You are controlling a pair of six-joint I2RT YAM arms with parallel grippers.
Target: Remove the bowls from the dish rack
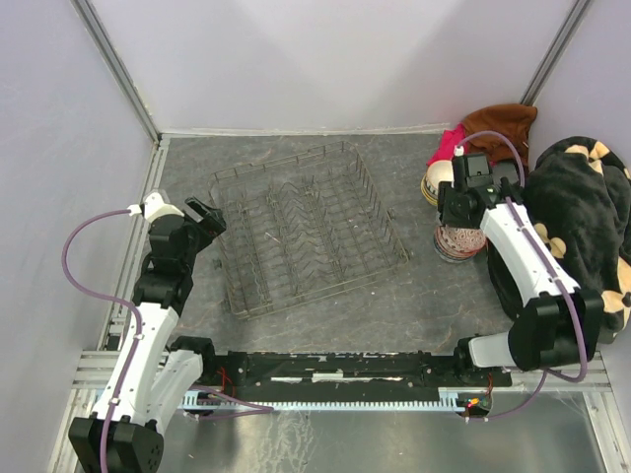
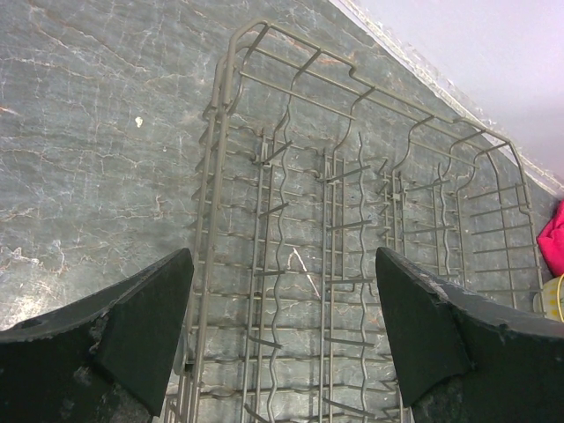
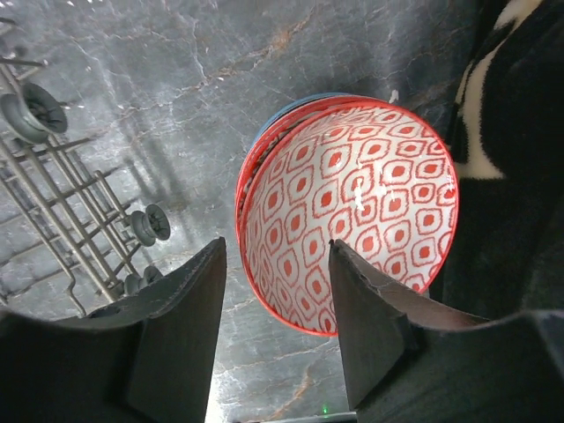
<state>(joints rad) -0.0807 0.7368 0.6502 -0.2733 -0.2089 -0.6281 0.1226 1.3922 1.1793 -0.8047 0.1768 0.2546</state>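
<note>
Beside dish rack (image 1: 306,232) — right gripper (image 3: 276,256) parted over red bowl (image 3: 352,203); left gripper (image 2: 282,264) wide, both empty.

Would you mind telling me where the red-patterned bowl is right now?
In the top view the red-patterned bowl tops a stack on the table's right side, right of the dish rack, under the right gripper, beside the black blanket.

White-and-black arms (image 1: 133,355) with purple cables (image 1: 65,261), matte-black fingers (image 2: 132,326).

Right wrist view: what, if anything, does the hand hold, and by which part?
Nothing: right hand open over the rim of the red-patterned bowl.
</note>
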